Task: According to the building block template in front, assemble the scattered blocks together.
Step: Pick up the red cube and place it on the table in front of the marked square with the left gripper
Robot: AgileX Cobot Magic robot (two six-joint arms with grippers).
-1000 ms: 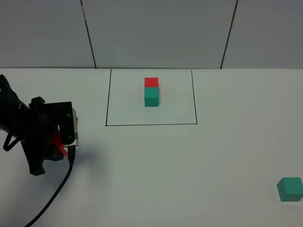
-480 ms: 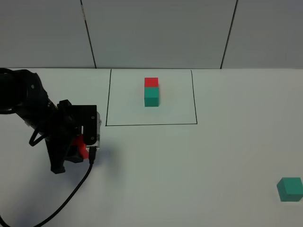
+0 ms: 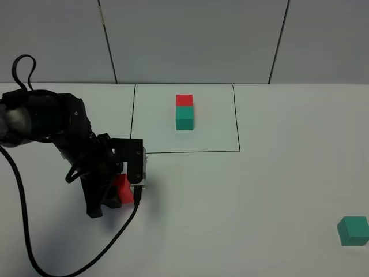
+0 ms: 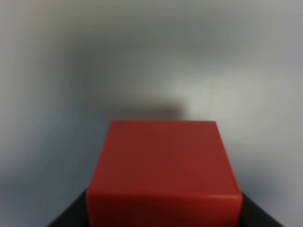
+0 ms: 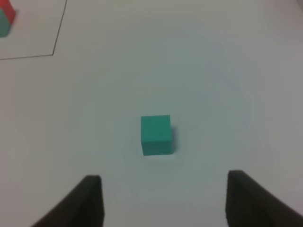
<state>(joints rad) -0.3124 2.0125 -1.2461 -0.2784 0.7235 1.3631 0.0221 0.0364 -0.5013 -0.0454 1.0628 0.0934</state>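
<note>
The template [image 3: 184, 112], a red cube joined to a teal one, sits inside a thin black outline [image 3: 238, 121] at the table's far middle; its corner shows in the right wrist view [image 5: 4, 16]. My left gripper [image 3: 118, 193] is shut on the loose red block [image 3: 122, 189], left of centre and below the outline's left corner. That red block [image 4: 163, 170] fills the lower middle of the left wrist view. The loose teal block [image 3: 353, 230] rests at the near right edge. In the right wrist view my right gripper [image 5: 163, 189] is open, with the teal block [image 5: 155, 135] lying just beyond its fingertips.
A black cable [image 3: 69, 265] trails from the left arm across the near-left table. A grey panelled wall [image 3: 190, 40] rises behind the white table [image 3: 242, 196].
The left arm has carried the red block rightward from the table's left edge toward the middle. The teal block and the template have not moved.
</note>
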